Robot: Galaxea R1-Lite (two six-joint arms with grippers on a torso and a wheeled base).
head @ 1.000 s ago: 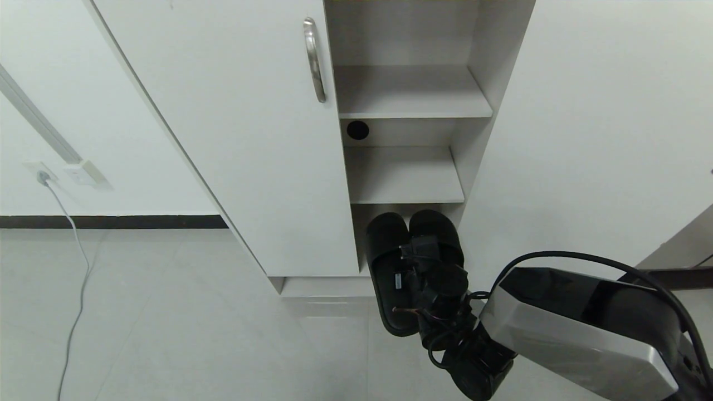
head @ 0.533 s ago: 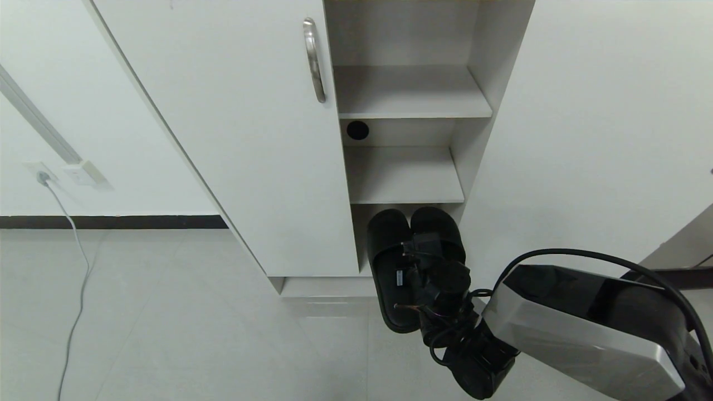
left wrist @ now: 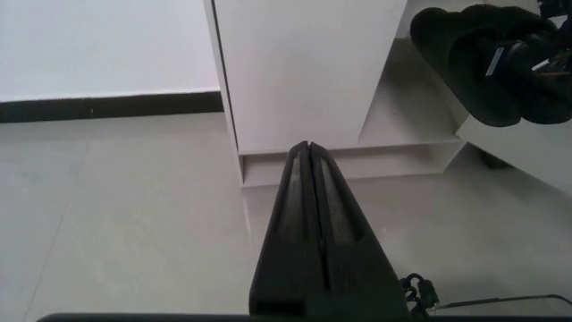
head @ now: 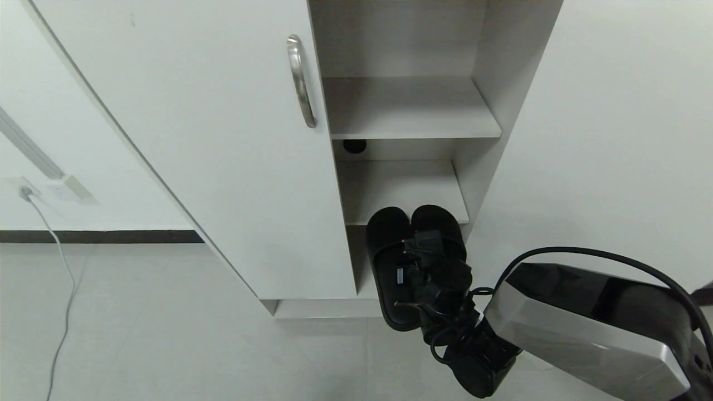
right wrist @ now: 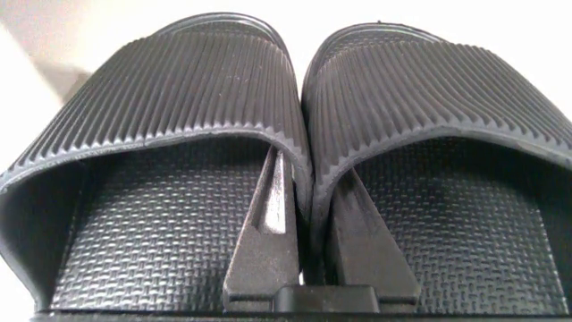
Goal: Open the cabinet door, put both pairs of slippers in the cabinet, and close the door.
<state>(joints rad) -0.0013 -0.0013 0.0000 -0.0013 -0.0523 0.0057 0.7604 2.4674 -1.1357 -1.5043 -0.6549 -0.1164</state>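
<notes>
A pair of black slippers (head: 398, 262) hangs side by side in front of the cabinet's open right half, toes toward the shelves. My right gripper (head: 426, 250) is shut on them. In the right wrist view one finger (right wrist: 268, 224) sits inside each slipper (right wrist: 206, 98), pinching the two inner walls together. The white cabinet door (head: 211, 139) on the left is shut, with a metal handle (head: 301, 81). My left gripper (left wrist: 308, 156) is shut on nothing, low over the floor before the cabinet base (left wrist: 349, 165), and the slippers (left wrist: 487, 54) are farther off.
Inside the cabinet are an upper shelf (head: 406, 111), a lower shelf (head: 401, 189) and a bottom compartment (head: 356, 273). A round hole (head: 355, 146) marks the back panel. A wall socket with a grey cable (head: 61, 278) is at far left. Pale floor tiles (head: 167, 345) lie open.
The head camera has shifted, so the cabinet looks nearer and lower. The slippers in my right gripper have come closer to the cabinet opening, their toes now level with the lower shelf's front edge.
</notes>
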